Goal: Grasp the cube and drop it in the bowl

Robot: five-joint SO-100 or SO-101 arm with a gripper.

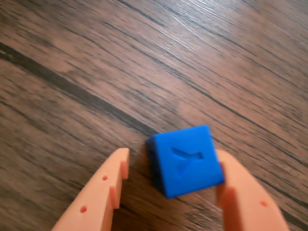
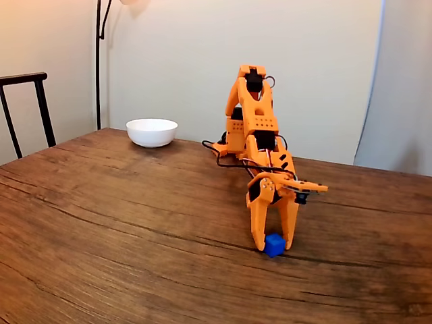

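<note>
In the wrist view the orange hand [image 1: 171, 185] stands open at the bottom of the frame with the one blue cube [image 1: 186, 160] on the bench [image 1: 144, 57] between its fingers, pressed close to the right finger and well clear of the left, so I judge it best to centre the cube before closing, lest it twist or squirt out. In the fixed view, lower centre, the hand [image 2: 273, 247] straddles the cube [image 2: 274, 244], and the one white bowl [image 2: 152, 131] waits far off at upper left.
</note>
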